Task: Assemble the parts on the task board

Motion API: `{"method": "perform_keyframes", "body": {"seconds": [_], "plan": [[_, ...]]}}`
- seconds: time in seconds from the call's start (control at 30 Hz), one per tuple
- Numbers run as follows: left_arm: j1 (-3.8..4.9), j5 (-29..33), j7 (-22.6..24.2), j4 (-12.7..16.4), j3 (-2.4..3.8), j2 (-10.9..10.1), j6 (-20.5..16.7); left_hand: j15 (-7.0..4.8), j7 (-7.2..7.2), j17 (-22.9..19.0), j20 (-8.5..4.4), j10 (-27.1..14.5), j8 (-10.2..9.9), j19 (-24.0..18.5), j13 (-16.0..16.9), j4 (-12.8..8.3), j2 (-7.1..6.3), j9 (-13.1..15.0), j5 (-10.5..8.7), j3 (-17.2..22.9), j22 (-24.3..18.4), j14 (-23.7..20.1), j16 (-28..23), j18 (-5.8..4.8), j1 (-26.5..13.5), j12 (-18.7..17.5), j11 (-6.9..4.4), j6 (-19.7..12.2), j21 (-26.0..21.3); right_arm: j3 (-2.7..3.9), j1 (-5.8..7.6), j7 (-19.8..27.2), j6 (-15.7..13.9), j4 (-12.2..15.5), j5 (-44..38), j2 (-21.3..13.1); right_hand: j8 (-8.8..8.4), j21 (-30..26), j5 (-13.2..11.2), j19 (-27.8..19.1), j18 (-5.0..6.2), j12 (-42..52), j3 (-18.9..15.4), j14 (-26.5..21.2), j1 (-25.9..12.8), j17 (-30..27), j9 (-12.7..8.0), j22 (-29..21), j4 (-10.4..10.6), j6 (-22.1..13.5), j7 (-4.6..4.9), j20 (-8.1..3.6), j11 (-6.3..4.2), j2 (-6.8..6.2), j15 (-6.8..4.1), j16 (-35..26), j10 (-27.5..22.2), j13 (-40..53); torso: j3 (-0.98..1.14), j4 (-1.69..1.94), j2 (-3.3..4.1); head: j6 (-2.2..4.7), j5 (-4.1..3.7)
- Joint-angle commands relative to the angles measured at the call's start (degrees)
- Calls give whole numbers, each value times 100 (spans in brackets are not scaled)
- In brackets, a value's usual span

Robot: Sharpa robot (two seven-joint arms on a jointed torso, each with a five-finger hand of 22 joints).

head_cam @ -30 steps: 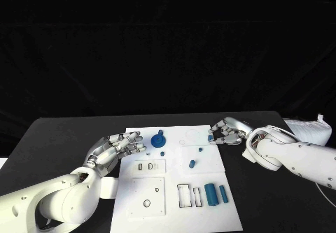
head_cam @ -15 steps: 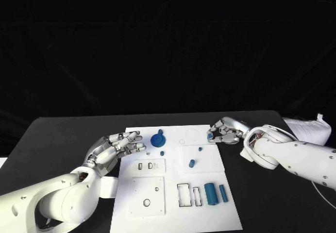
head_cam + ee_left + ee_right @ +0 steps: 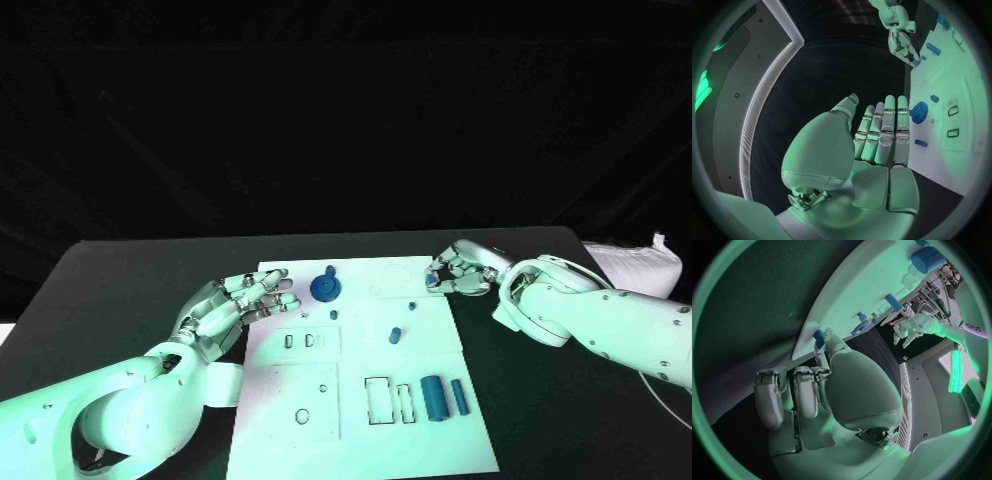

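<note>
— Where do we look from up top?
— From our head, down and forward onto the black table (image 3: 130,280), with the task board (image 3: 368,400) lying lengthwise away from us, far enough back to take in both arms.

— And at the wrists?
— Each camera sits close behind its own hand. The left one faces across the left hand (image 3: 879,145) toward the board's far end; the right one looks past the right hand (image 3: 817,395) along the board's edge.

— What do we share?
— All three catch the board, and each wrist view catches the opposite hand.
</note>
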Motion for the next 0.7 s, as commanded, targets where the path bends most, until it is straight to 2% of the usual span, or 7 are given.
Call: {"method": "perform_keyframes", "body": {"seconds": [0.03, 0.17, 0.4, 0.6, 0.7], "plan": [[4, -4, 22, 13, 4, 3, 107, 36, 8, 7, 37, -52, -29, -8, -6, -33, 41, -4, -14, -4, -5, 17, -29, 73, 6, -13, -5, -32, -27, -9, -18, -109, 69, -12, -285, 15, 38, 24, -25, 600, -81, 19, 40, 607, -17, 1510, 11, 1505, -8, 57, 8, -46, -55, 64, -48, 23, 595, 1501, 0, 0, -1, -5, -4], [4, -4, 19, 14, 4, 3, 105, 36, 8, 7, 37, -52, -29, -8, -6, -33, 41, -4, -14, -4, -5, 17, -29, 73, 6, -13, -5, -32, -27, -9, -22, -174, -29, 11, -522, 41, 40, 24, -9, 600, -81, 19, 84, 607, -27, 1510, 13, 1505, -22, 103, -10, -58, -72, 89, -59, 23, 595, 1501, 0, -3, -1, -5, -3], [4, -4, 20, 14, 4, 6, 101, 36, 11, 8, 37, -55, -30, -8, -6, -35, 41, -4, -14, -4, -5, 17, -31, 73, 6, -14, -4, -35, -28, -8, -26, -292, -369, 102, -891, 83, 65, 24, -12, 600, -81, 19, 240, 607, -32, 1510, 26, 1505, -57, 239, -71, -91, -126, 191, -98, 23, 595, 1501, 1, 3, -3, -13, -6], [4, -4, 22, 2, 4, 2, 99, 36, 13, 8, 37, -58, -31, -8, -6, -37, 41, -5, -15, -4, -6, 17, -32, 73, 7, -14, -3, -38, -29, 1, -25, -323, -590, 284, -976, 96, 94, 24, 52, 600, -81, 19, 352, 607, -96, 1510, 43, 1505, -70, 355, -124, -128, -171, 227, -138, 23, 595, 1501, -1, 4, -4, -25, 13], [4, -4, 27, -18, 4, -5, 97, 36, 13, 8, 37, -58, -31, -8, -6, -37, 41, -5, -15, -4, -6, 17, -32, 73, 7, -14, -3, -38, -29, 19, -18, -376, -692, 483, -985, 92, 96, 24, 64, 600, -81, 19, 372, 607, -124, 1510, 45, 1505, -65, 373, -132, -137, -180, 228, -146, 23, 595, 1501, -6, 4, -7, -36, 24]]}}
